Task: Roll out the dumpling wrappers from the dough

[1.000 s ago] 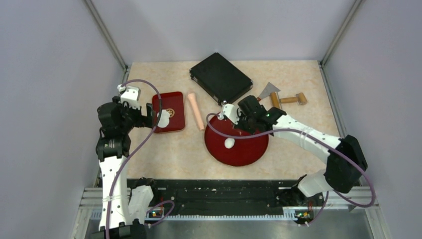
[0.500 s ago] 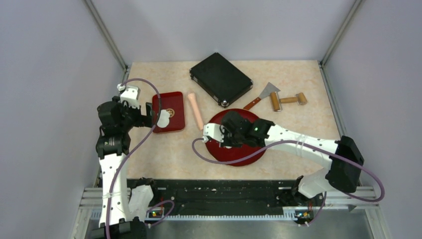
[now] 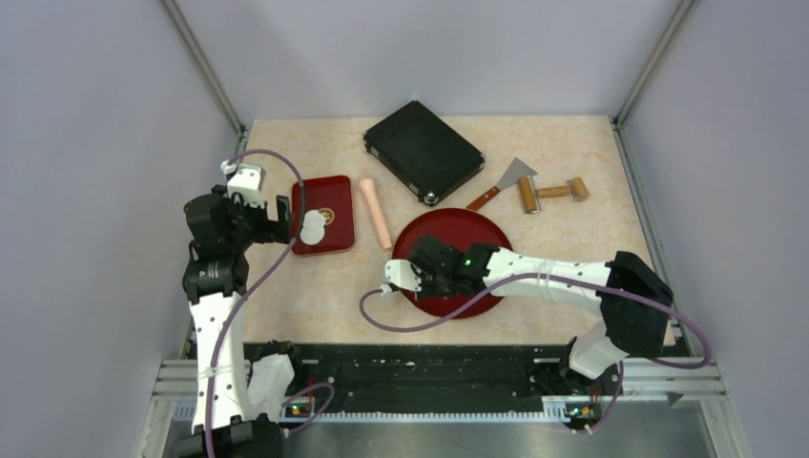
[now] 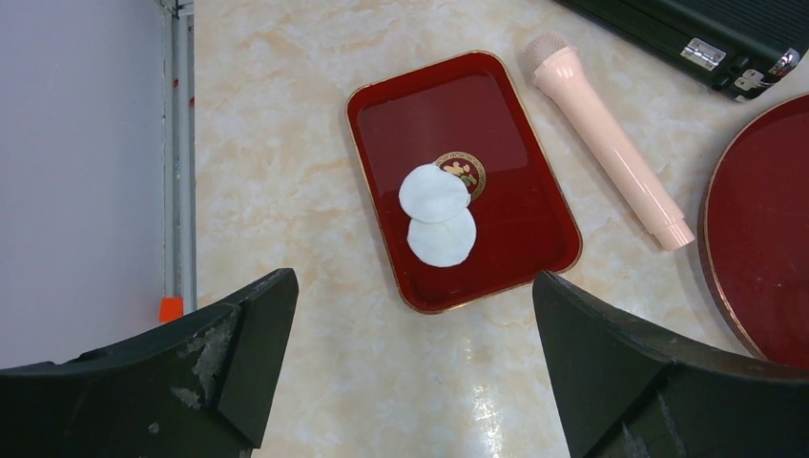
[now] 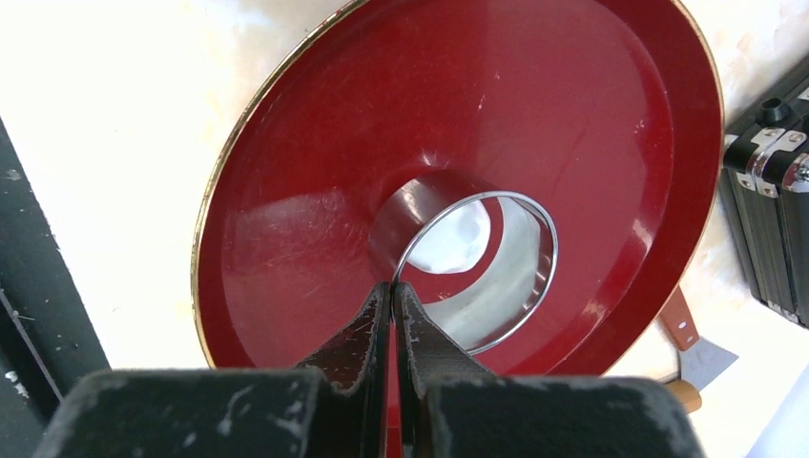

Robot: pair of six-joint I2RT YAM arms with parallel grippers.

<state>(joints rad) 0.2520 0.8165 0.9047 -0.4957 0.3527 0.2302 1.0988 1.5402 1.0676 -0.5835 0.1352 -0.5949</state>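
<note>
Two dumpling wrappers (image 4: 434,194), thin white discs that overlap, lie on the rectangular red tray (image 4: 496,153); they also show in the top view (image 3: 312,226). My left gripper (image 4: 412,281) is open and empty, above the table just left of the tray. My right gripper (image 5: 393,286) is shut on the rim of the metal ring cutter (image 5: 515,286), which stands on the round red plate (image 5: 315,219). The dough (image 5: 456,243), a small white lump, lies inside the ring. In the top view my right wrist (image 3: 431,270) hides the dough and the ring.
A pink microphone (image 3: 376,212) lies between the tray and the round plate (image 3: 477,234). A black case (image 3: 423,151) sits at the back. A scraper (image 3: 510,176) and a wooden roller (image 3: 551,191) lie to the back right.
My right gripper has moved from the plate's far edge to its near left part, over the dough, which it now covers in the top view. The left arm has hardly moved.
</note>
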